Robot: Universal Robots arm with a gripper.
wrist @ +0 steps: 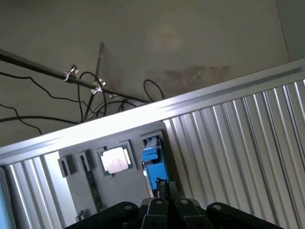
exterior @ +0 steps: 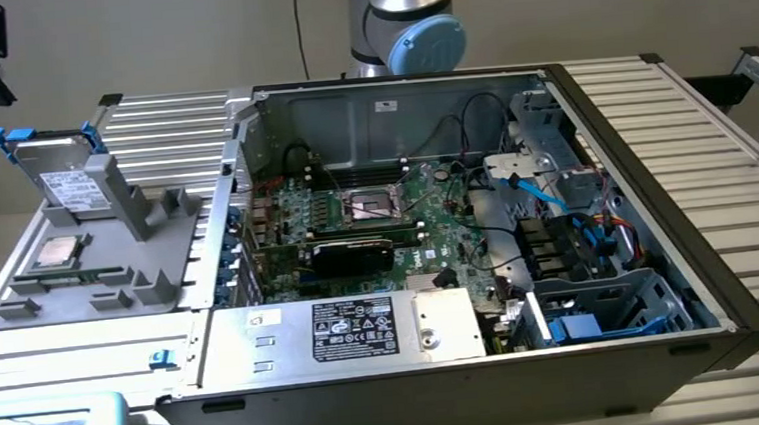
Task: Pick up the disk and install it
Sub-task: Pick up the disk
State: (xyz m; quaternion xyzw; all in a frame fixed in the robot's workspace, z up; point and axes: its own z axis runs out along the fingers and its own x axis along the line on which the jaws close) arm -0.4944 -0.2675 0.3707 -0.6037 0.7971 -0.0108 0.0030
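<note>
Ribbed aluminium counter (exterior: 694, 120) bearing grey holder (exterior: 129, 258). Disk (exterior: 63, 179) upright in holder's slot, CPU chip (exterior: 59, 252) flat on holder just beside it. Gripper (wrist: 164, 186) clenched, empty, well above holder. Likely hazards: descent while clenched, striking disk's top edge and toppling it; drift toward chip.
</note>
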